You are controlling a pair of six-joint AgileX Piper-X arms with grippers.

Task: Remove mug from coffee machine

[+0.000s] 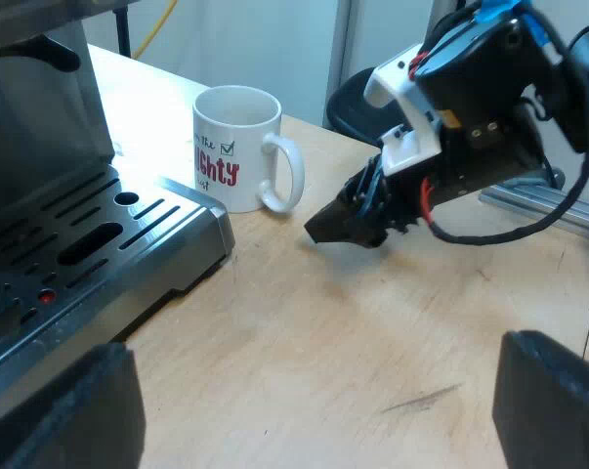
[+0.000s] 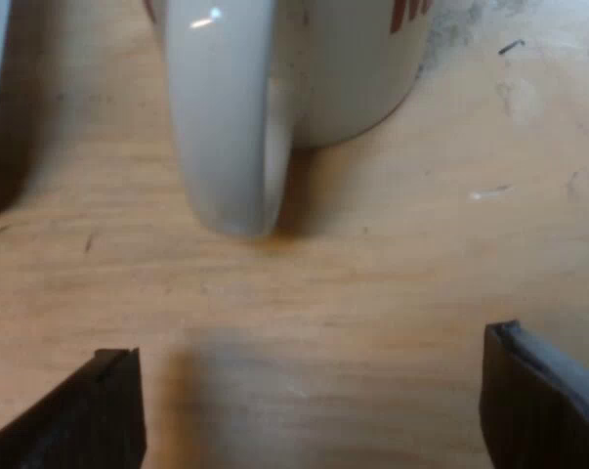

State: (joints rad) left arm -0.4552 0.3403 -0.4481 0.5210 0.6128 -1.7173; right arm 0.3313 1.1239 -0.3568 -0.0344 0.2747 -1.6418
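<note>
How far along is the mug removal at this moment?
Done: the mug stands upright on the table, off the machine's drip tray. In hand: nothing; the right tool is open at the mug's handle, not touching. Remaining: probably only pulling the arm away.

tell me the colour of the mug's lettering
Mostly red, some black, on the white mug; best in the left wrist view.
</note>
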